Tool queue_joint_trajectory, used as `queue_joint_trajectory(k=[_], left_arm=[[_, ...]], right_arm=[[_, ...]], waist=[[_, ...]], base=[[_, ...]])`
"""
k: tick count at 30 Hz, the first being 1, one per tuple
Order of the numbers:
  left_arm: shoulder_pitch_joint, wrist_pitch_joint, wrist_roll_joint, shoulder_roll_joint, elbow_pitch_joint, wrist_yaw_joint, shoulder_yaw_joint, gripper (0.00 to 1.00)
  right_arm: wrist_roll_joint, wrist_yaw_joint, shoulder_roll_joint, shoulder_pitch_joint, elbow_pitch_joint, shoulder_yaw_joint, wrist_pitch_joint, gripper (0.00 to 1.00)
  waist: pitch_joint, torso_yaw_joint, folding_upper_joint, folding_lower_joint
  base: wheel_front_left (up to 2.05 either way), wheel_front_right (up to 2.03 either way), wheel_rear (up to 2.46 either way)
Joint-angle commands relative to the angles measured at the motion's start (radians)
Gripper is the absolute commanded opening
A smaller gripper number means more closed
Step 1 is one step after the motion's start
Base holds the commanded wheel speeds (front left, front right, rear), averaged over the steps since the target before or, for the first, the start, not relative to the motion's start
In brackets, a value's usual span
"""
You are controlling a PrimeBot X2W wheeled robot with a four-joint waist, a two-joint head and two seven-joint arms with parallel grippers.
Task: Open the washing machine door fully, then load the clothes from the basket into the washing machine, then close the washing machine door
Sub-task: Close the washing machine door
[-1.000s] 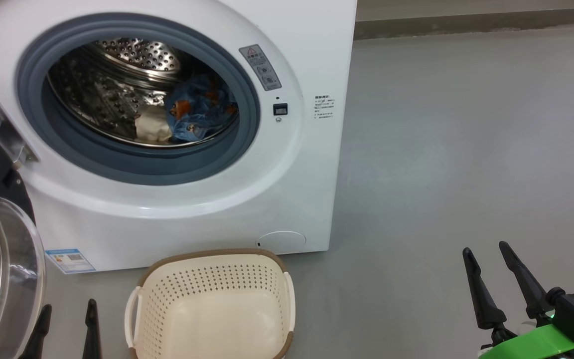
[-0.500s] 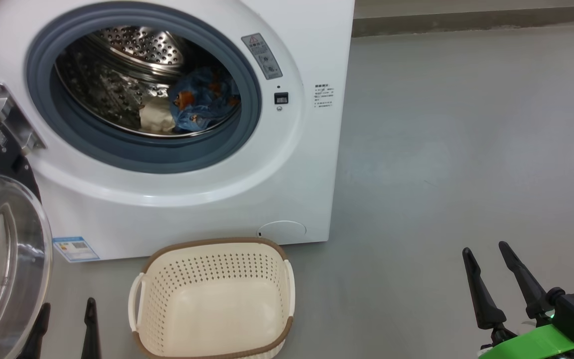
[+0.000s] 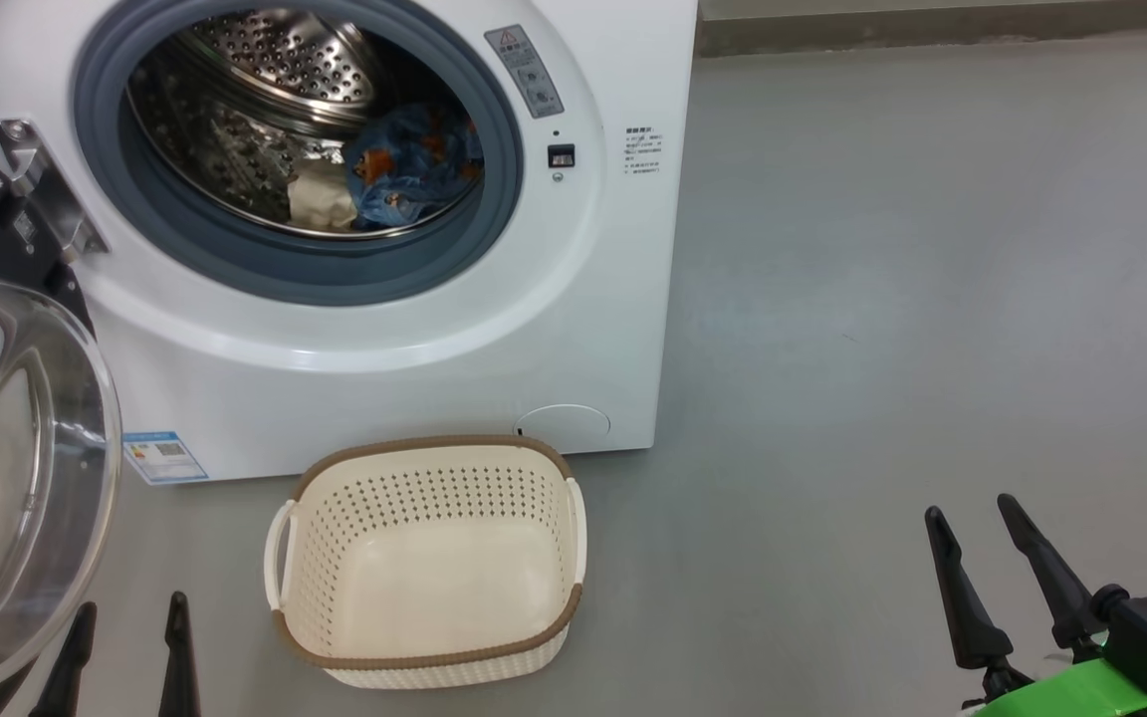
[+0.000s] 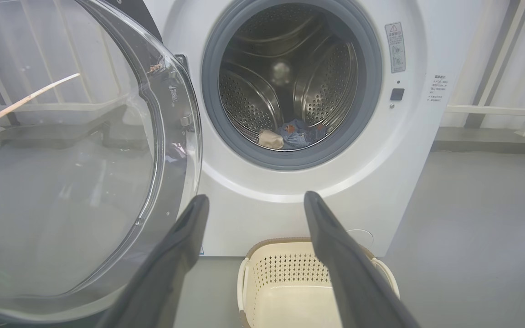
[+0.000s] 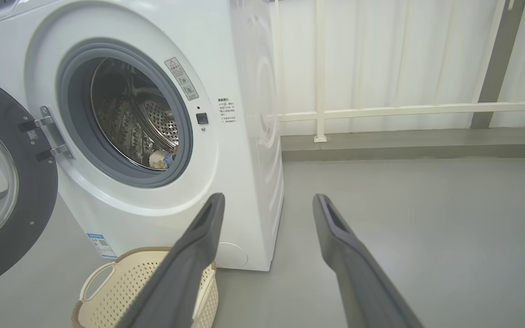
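The white washing machine [image 3: 593, 299] [image 4: 404, 173] [image 5: 244, 136] stands with its door [image 3: 6, 478] [image 4: 84, 159] [image 5: 12, 191] swung open to the left on its hinge. Blue clothes [image 3: 414, 164] [image 4: 301, 134] [image 5: 167, 158] with a cream piece lie low in the steel drum. In front of the machine on the floor sits the cream basket [image 3: 315, 558] [image 4: 262, 278] [image 5: 103, 291], with nothing in it. My left gripper [image 3: 125, 622] [image 4: 255, 200] is open just left of the basket, near the door's edge. Far right, over bare floor, my right gripper [image 3: 972, 508] [image 5: 267, 200] is open too.
Grey floor [image 3: 932, 299] stretches to the right of the machine. A low kerb and white railing [image 5: 381, 111] run along the back. The open door juts out at the left, close to my left fingers.
The head camera has drawn back or tilted: the machine and basket sit higher in the picture. Both grippers stay open; the clothes lie unmoved in the drum.
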Motion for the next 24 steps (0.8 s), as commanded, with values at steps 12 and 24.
queue_joint_trajectory(k=[12, 24], left_arm=[[-0.022, -0.006, -0.011, 0.01, -0.045, 0.001, 0.023, 1.0], [-0.019, -0.006, -0.016, -0.004, -0.066, 0.001, 0.042, 1.0]], right_arm=[[-0.003, 0.004, -0.022, -0.013, -0.03, 0.024, -0.008, 1.0], [-0.001, 0.004, -0.018, -0.031, -0.028, 0.07, -0.008, 1.0]], waist=[[0.002, 0.018, 0.0, 0.0], [0.011, 0.109, 0.0, 0.0]], base=[[-0.01, 0.01, 0.0], [0.0, 0.0, 0.0]])
